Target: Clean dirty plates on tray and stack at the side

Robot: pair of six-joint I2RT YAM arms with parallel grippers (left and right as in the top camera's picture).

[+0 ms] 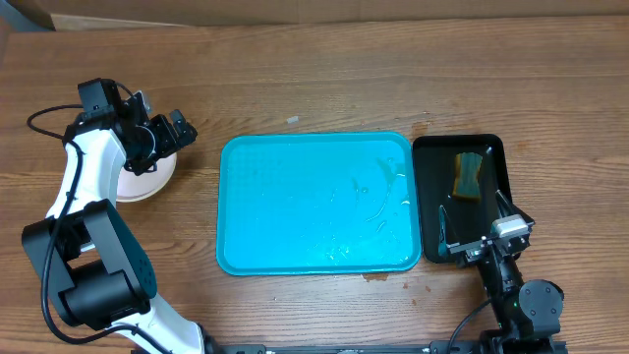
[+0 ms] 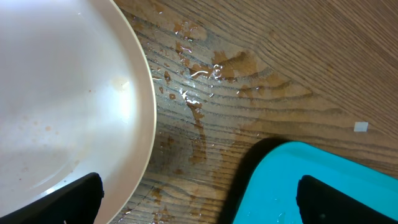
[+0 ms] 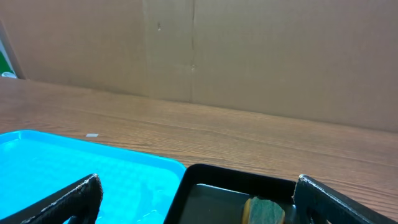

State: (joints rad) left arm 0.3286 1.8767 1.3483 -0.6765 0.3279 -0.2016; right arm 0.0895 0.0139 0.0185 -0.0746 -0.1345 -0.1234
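Two grippers, both spread wide and holding nothing! The left gripper (image 1: 165, 136) hangs over the right rim of a white plate (image 1: 147, 183), which sits on the wooden table (image 1: 324, 79) just off the left edge of the turquoise tray (image 1: 314, 202). Orange-brown specks dot the plate, and how many plates lie stacked there I can't tell. Water (image 2: 205, 73) glistens on the wood between plate and tray. Over on the right, the right gripper (image 1: 472, 216) hovers above the near end of the black tray (image 1: 430, 167), the green-and-yellow sponge (image 1: 469, 175) just ahead of its fingers.
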